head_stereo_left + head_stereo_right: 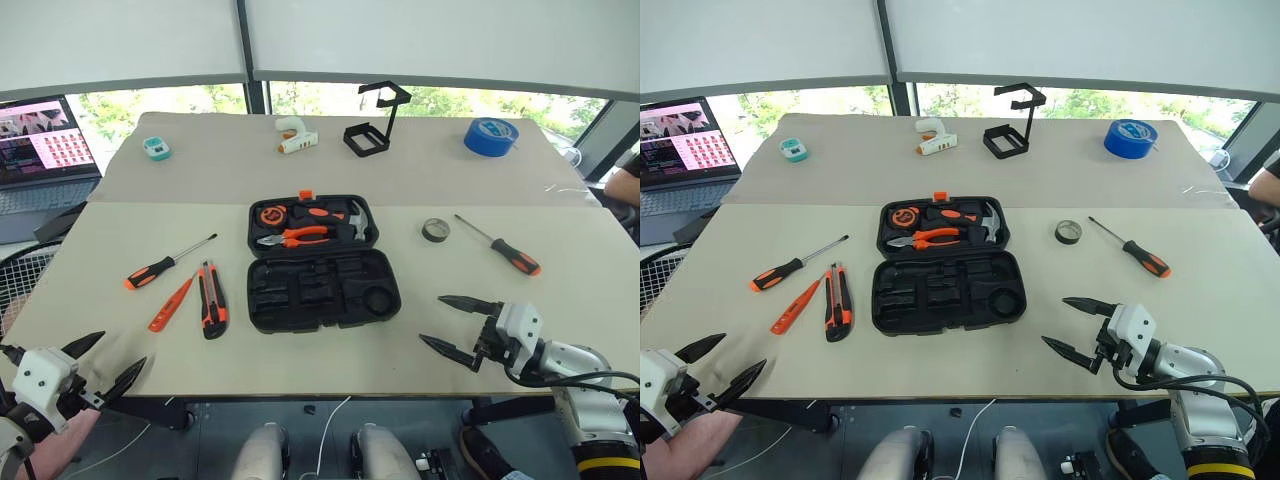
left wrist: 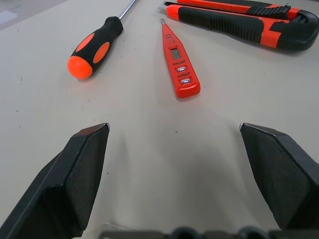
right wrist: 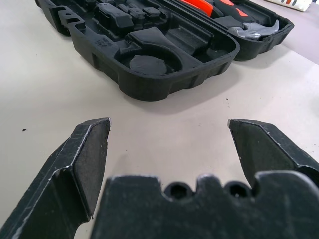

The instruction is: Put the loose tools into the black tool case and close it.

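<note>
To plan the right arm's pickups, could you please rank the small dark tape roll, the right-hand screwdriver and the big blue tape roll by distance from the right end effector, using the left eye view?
1. Small dark tape roll, just right of the case, beyond the right end effector.
2. Orange-and-black screwdriver, farther right; close to the first.
3. Big blue tape roll, far right corner.

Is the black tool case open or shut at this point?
Open. The black tool case lies flat with both halves spread; the far half holds tools, the near half's moulded slots are empty.
</note>
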Available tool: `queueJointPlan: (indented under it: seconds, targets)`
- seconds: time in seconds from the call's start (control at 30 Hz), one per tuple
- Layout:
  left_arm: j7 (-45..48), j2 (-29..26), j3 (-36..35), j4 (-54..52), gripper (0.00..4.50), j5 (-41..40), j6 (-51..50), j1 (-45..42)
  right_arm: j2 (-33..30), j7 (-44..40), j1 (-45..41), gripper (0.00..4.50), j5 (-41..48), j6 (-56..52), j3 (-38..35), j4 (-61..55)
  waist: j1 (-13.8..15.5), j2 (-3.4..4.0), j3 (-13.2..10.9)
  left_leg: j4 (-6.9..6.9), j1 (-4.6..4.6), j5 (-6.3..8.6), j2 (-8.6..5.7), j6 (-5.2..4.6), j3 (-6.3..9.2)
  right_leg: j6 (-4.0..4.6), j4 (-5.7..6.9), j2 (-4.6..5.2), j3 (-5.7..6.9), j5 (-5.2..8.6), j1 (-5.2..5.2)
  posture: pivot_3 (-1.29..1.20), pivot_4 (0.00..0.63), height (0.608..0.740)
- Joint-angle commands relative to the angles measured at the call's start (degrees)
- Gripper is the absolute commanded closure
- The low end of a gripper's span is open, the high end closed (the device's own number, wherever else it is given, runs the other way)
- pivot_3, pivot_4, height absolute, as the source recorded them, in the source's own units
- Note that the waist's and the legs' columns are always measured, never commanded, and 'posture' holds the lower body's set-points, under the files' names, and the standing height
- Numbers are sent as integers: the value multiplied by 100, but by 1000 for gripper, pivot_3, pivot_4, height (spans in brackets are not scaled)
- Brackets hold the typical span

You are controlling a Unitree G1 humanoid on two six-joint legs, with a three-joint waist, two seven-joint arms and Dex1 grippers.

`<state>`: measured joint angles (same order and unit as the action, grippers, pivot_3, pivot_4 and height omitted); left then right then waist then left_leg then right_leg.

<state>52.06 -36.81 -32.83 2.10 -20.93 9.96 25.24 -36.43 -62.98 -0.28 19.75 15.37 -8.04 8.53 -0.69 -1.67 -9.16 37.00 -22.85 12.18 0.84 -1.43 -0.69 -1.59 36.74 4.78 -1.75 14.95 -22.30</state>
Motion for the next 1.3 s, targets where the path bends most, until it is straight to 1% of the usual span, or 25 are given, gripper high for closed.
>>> queueJointPlan:
  seconds: [0.03, 0.1, 0.17, 0.27, 0.33, 0.43, 0.5, 0.57, 0.63, 0.7, 0.77, 0.8, 0.83, 0.93, 1.03, 1.1, 1.2, 1.3]
  targets:
    - [-261, 29, -511, -32, 0, -550, -405, 41, 69, 29, -138, 105, 289, -101, -37, -358, 0, 0, 0, 0, 0, 0, 0, 0, 0, 0, 0, 0, 0, 0, 0, 0, 150, 740]
    - [-736, 216, -1119, -115, 0, -1222, -1231, 237, 306, 108, -437, 105, 876, -563, 6, -897, -61, -5, -3, -1, 0, 0, 5, 0, -1, 0, 2, 2, -4, 0, -4, 0, 150, 740]
    - [-865, 349, -1358, -201, 0, -1393, -1573, 543, 559, 243, -745, 105, 1300, -649, -127, -1208, -161, -6, -4, -2, -1, 1, 22, 1, 2, 2, 5, -2, -13, -1, -13, 0, 150, 740]
    - [-928, 506, -1638, -176, 0, -1659, -1923, 824, 663, 366, -963, 105, 1369, -790, -131, -1454, -157, 0, -5, -9, 0, 2, 14, 2, 2, -1, 4, 2, -14, 1, -15, 0, 150, 740]
    - [-931, 514, -1715, -206, 0, -1784, -2137, 901, 678, 419, -975, 105, 1436, -919, -125, -1552, -59, -15, -1, -9, -3, 2, 7, 3, 3, -4, 0, 5, -2, 3, -13, 0, 150, 740]
    - [-831, 343, -1750, -409, 0, -2132, -2616, 858, 719, 488, -919, 105, 1509, -1052, -80, -1781, 45, -32, 4, -7, -5, 4, 2, 7, 6, -2, -6, 31, 21, 4, -14, 0, 150, 740]
    - [-873, 48, -1649, -590, 0, -2331, -3033, 561, 768, 555, -864, 105, 1506, -1107, -68, -1884, 83, -33, 5, -8, -6, 28, 3, 48, 0, 2, -6, 54, 30, 6, -28, 0, 150, 740]
    - [-946, -341, -1463, -694, 0, -2399, -3449, 168, 806, 594, -823, 105, 1487, -1153, -61, -1935, 138, -33, 5, -8, -7, 28, 3, 48, 0, 8, -4, 60, 38, 9, -24, 0, 150, 740]
    - [-1134, -804, -1040, -665, 0, -2292, -3915, -515, 831, 597, -777, 105, 1457, -1167, -34, -1948, 163, -33, 5, -7, -11, 27, 6, 50, 1, 9, -1, 68, 79, 9, -22, 0, 150, 740]
    - [-1356, -1278, -400, -493, 0, -1915, -4260, -1364, 815, 522, -723, 105, 1379, -1124, 26, -1925, 173, -31, 6, -7, -9, 26, 3, 51, -1, 7, 2, 67, 94, 8, -14, 0, 150, 740]
    - [-1440, -1565, 105, -217, 0, -1628, -4420, -2106, 806, 485, -698, 105, 1316, -1095, 62, -1892, 141, -31, 7, -5, -10, 18, -1, 44, -5, 5, 5, 42, 94, 6, 9, 0, 150, 740]
    - [-1384, -1707, 475, 46, 0, -1396, -4422, -2573, 809, 483, -694, 105, 1281, -1074, 72, -1867, 113, -31, 7, -5, -12, -2, -4, 14, -10, 4, 5, 35, 94, 6, 8, 0, 150, 740]
    - [-1281, -1831, 892, 369, 0, -1143, -4430, -3075, 809, 479, -675, 105, 1255, -1063, 76, -1846, 89, -31, 7, -5, -13, -8, -4, 7, -17, 2, 5, 28, 94, 5, 2, 0, 150, 740]
    - [-884, -1996, 1901, 1312, 0, -486, -4389, -4240, 824, 467, -632, 105, 1181, -1003, 89, -1792, 10, -32, 6, -8, -16, -6, -5, 9, -32, -8, 15, 18, 98, 10, -12, 0, 150, 740]
    - [-204, -1970, 2907, 2520, 0, 262, -4155, -5297, 843, 508, -524, 105, 1096, -937, 79, -1852, -27, -32, 6, -8, -32, -6, -1, 9, -47, -8, 28, 1, 88, 10, -40, 0, 150, 740]
    - [-4, -1893, 3342, 3250, 0, 722, -3882, -5795, 854, 584, -424, 105, 1060, -922, 37, -1955, -48, -32, 6, -8, -44, -6, -3, 9, -61, -8, 31, -12, 81, 10, -62, 0, 150, 740]
    - [142, -1791, 3562, 3890, 742, 1026, -3709, -6227, 838, 659, -280, 0, 1042, -901, -13, -2080, -42, -34, 5, -6, -59, -6, 6, 9, -69, -8, 38, -25, 72, 10, -84, 0, 150, 740]
    - [550, -1793, 3596, 4029, 1916, 1106, -3581, -6327, 827, 773, -160, 0, 1013, -894, -64, -2195, -31, -34, 5, -2, -59, -6, 10, 9, -71, -7, 43, -26, 68, 10, -85, 0, 150, 740]
